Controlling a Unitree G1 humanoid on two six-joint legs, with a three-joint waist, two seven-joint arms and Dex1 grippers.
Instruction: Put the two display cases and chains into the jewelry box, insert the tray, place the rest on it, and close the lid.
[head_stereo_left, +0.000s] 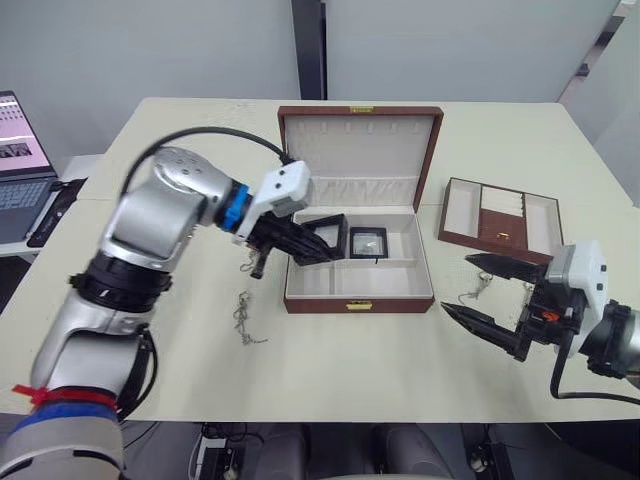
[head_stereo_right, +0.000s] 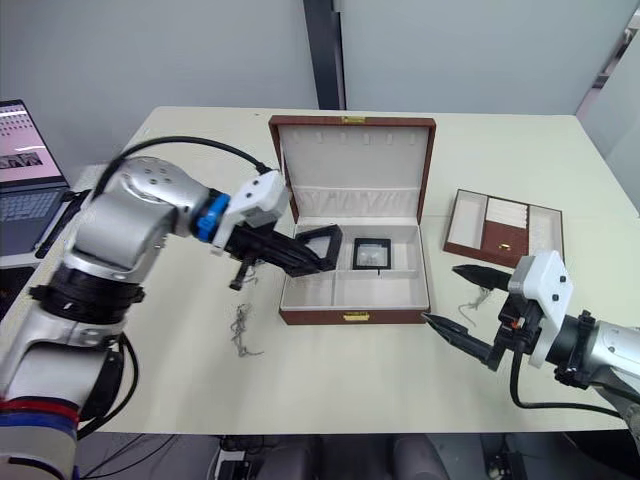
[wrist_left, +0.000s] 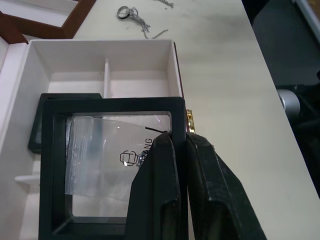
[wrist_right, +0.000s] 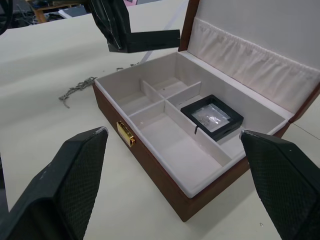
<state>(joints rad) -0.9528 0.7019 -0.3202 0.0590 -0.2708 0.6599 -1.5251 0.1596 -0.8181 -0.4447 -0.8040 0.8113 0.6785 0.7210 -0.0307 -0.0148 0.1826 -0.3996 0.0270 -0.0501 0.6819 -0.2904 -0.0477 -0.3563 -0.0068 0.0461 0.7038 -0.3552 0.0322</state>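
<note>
Second display case is pinched by its rigid frame edge in the left gripper above the jewelry box. Light, stiff; clear window probably scratch-prone. Right gripper jaws wide, empty.

Partly hidden "ANG"-like print on display case

Pale cream rectangular table set before plain grey wall panels; open laptop seen at left edge.
</note>
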